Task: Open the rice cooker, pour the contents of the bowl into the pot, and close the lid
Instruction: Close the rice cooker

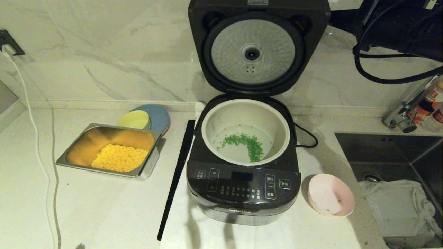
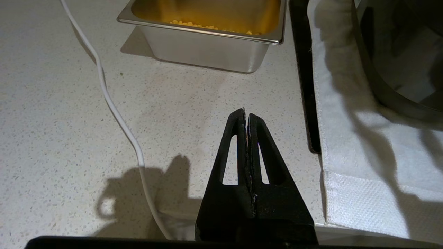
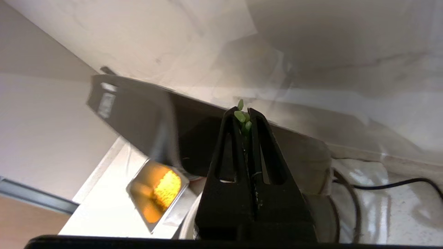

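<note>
Green chopped bits (image 1: 246,142) sit in the cream pot (image 1: 215,119); the dark dimpled-steel hinged lid (image 1: 258,52) stands upright. The right gripper (image 3: 245,116), pinched shut with green flecks stuck between its tips, should push the lid's top edge down steadily until it latches.

Head view: from above, facing forward and down; takes in counter (image 1: 86,207), open cooker (image 1: 242,186), tray (image 1: 110,150), sink (image 1: 391,155) and marble wall.
Left wrist view: low over the counter (image 2: 69,121), close, facing past the left gripper (image 2: 246,116) toward the tray (image 2: 207,48) and the white cloth (image 2: 363,166) under the cooker.
Right wrist view: high, behind the raised lid (image 3: 145,117), tilted, facing past the right gripper (image 3: 245,116) down toward the tray (image 3: 157,190) and wall.
Shared, all three: tray of corn.
Shared, head and right wrist: lid (image 1: 258,48), black cable (image 1: 308,136).
Shared, head and left wrist: white cord (image 1: 34,138), cloth edge.
</note>
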Tool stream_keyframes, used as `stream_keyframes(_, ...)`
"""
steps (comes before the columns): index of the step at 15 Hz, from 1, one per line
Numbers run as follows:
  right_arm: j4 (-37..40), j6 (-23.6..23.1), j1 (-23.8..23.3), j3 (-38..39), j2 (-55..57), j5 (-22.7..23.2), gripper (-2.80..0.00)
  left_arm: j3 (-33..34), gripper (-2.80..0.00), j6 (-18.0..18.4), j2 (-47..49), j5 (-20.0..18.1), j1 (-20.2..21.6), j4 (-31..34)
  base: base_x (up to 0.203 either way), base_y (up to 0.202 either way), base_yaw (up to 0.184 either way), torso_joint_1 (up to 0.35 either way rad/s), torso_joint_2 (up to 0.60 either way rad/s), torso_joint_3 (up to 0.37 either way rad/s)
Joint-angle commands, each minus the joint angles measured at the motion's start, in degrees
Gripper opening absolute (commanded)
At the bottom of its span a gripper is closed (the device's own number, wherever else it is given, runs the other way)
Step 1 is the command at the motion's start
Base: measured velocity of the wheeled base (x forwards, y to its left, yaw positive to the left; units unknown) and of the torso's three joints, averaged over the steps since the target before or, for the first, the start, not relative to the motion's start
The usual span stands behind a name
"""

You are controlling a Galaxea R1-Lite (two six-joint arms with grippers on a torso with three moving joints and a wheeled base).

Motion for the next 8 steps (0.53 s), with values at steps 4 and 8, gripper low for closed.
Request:
stream_keyframes(4, -0.96, 0.33, -1.37, -1.87, 2.97, 1.62, -2.80, 0.53, -2.80, -0.01, 0.00, 0.02, 0.01, -0.02, 0.000, 0.000, 0.000, 0.000, 0.00, 0.000)
stream_keyframes(8, -0.19, 0.67, -0.11, -5.29, 4.02, 3.59, -2.80, 0.53, -2.80, -0.01, 0.00, 0.02, 0.01, -0.02, 0.000, 0.000, 0.000, 0.000, 0.00, 0.000)
